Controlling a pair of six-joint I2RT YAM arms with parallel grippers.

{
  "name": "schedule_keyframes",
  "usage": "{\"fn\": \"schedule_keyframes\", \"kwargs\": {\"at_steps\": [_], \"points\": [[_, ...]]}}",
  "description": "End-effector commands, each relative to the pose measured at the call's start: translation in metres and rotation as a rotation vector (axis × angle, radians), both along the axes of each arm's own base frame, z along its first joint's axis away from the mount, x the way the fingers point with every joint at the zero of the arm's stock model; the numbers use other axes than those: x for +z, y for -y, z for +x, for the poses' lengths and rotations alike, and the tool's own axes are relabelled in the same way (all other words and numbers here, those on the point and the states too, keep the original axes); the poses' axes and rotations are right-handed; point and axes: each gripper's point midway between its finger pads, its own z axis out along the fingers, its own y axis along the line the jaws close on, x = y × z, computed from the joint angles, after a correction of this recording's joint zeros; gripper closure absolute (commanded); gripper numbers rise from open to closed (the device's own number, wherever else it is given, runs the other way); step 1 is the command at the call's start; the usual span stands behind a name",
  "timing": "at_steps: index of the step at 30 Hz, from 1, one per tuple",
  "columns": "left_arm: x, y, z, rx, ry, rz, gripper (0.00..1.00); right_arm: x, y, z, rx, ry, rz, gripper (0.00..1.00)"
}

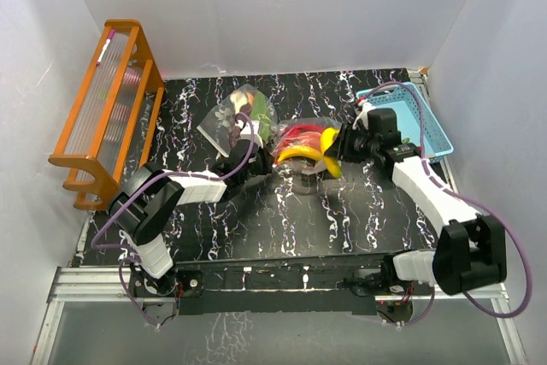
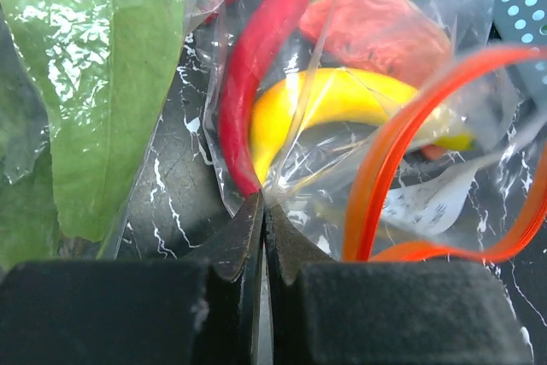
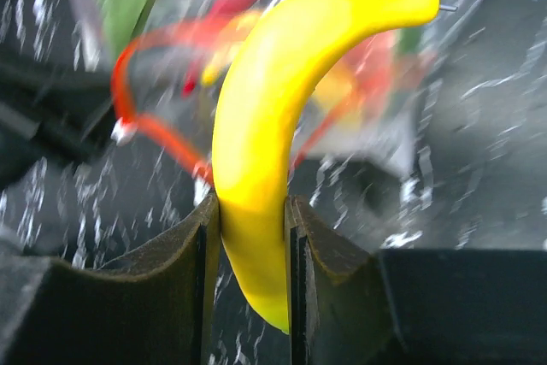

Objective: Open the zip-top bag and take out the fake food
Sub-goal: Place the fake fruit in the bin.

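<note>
Orange rack (image 1: 79,162), light-blue basket (image 1: 425,117)

I'm not making out any readable words, numbers or brand marks anywhere on the table. A white paper slip (image 2: 432,204) is showing through the clear plastic of the zip-top bag (image 2: 329,179), but I'm seeing nothing legible on it.

- Top external: fixed, high and behind the arm bases, facing down and forward. Far enough back to take in the whole desk (image 1: 342,211) and both arms.
- Left wrist: looks out along its own jaws, seen at bottom centre. Very near the zip-top bag (image 2: 342,168).
- Right wrist: same mounting, jaws at the bottom edge. Banana (image 3: 265,126) close, background blurred.
- Shared: all three views catch the bag at mid-desk. The wrist views face it from opposite sides.
</note>
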Motion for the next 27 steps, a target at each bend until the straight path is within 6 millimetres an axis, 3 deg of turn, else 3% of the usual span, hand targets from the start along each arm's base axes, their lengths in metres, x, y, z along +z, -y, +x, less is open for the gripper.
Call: {"fn": "schedule_keyframes", "kwargs": {"at_steps": [1, 5, 8, 12, 15, 18, 21, 22, 23, 25, 27], "points": [[0.025, -0.003, -0.006, -0.010, 0.025, -0.035, 1.00, 0.053, 0.047, 0.082, -0.263, 0.214, -0.039, 0.92], [0.022, -0.003, -0.010, -0.018, 0.008, -0.038, 1.00, 0.084, 0.057, 0.106, -0.260, 0.280, 0.008, 0.92], [0.022, -0.004, -0.013, -0.024, 0.008, -0.042, 1.00, 0.087, 0.084, 0.120, -0.345, 0.292, -0.028, 0.92], [0.024, 0.002, -0.018, -0.054, 0.002, -0.072, 1.00, 0.058, 0.157, 0.142, -0.577, 0.227, -0.105, 0.92], [0.024, 0.007, -0.023, -0.080, -0.014, -0.099, 1.00, 0.044, 0.199, 0.151, -0.708, 0.217, -0.162, 0.92], [0.026, 0.009, -0.027, -0.092, -0.021, -0.115, 1.00, 0.030, 0.226, 0.155, -0.787, 0.193, -0.224, 0.92], [0.028, 0.008, -0.029, -0.093, -0.021, -0.121, 1.00, 0.010, 0.240, 0.152, -0.847, 0.150, -0.270, 0.90], [0.030, 0.008, -0.029, -0.093, -0.019, -0.123, 1.00, 0.004, 0.241, 0.149, -0.857, 0.135, -0.281, 0.80], [0.029, 0.009, -0.029, -0.094, -0.021, -0.124, 1.00, 0.000, 0.243, 0.147, -0.865, 0.128, -0.289, 0.54], [0.030, 0.010, -0.029, -0.099, -0.020, -0.128, 1.00, -0.002, 0.246, 0.145, -0.873, 0.128, -0.309, 0.29], [0.030, 0.011, -0.030, -0.106, -0.025, -0.131, 1.00, 0.004, 0.246, 0.143, -0.860, 0.141, -0.316, 0.19]]}}
